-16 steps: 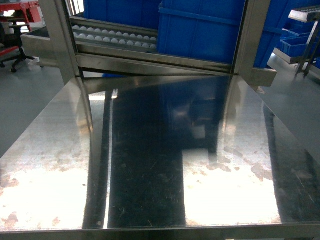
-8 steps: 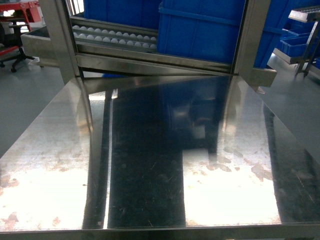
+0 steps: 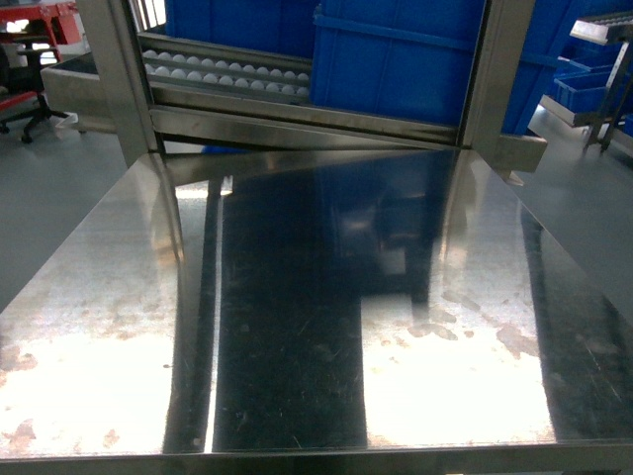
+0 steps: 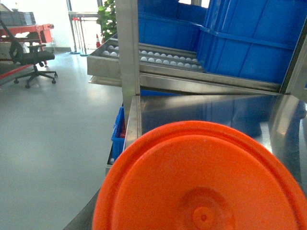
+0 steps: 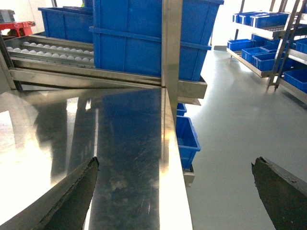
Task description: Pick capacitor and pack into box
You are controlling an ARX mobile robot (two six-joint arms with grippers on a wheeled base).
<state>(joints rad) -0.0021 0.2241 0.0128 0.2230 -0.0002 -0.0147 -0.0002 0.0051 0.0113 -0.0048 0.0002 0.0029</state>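
Pink box appears in no view, but we judge the task has started; next we must find it. Our right hand (image 5: 175, 191) is open over the near right edge of the steel bench (image 3: 297, 327). An orange disc (image 4: 201, 182) fills the left wrist view, held in the left hand. Blue bins (image 3: 396, 59) stand on the far roller rack (image 3: 227, 74).

right pincer (image 5: 175, 191): jaws spread wide | left pincer: closed on the orange disc
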